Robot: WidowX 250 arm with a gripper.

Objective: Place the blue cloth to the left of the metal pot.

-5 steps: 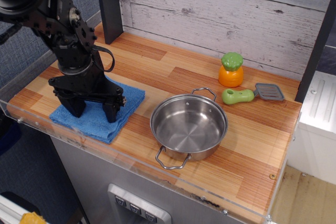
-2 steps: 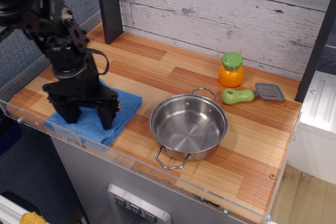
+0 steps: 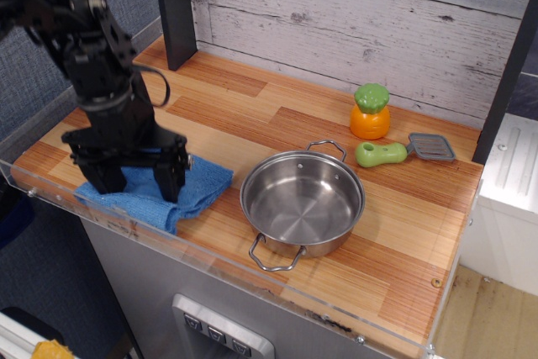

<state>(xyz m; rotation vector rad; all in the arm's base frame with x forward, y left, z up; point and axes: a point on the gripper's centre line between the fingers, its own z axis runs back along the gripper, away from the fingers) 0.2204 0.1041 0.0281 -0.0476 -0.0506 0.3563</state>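
Observation:
The blue cloth (image 3: 195, 184) lies on the wooden counter near its front left edge, to the left of the metal pot (image 3: 303, 202), a little rumpled at its right side. A narrow strip of counter separates cloth and pot. My black gripper (image 3: 136, 184) points down over the cloth's left part. Its two fingers (image 3: 170, 181) stand wide apart with their tips down at the cloth, and cloth shows between them. I cannot tell whether the tips press into it. The arm hides the cloth's far left part. The pot is upright and empty.
An orange toy with a green top (image 3: 370, 112) and a green-handled spatula (image 3: 395, 152) lie behind the pot at the back right. A dark post (image 3: 175, 6) stands at the back left. A clear acrylic rim (image 3: 210, 260) runs along the counter's front edge.
The arm and gripper have moved a little to the left and towards the front edge. The cloth has shifted slightly left with them and its right edge has bunched up. The pot has not moved.

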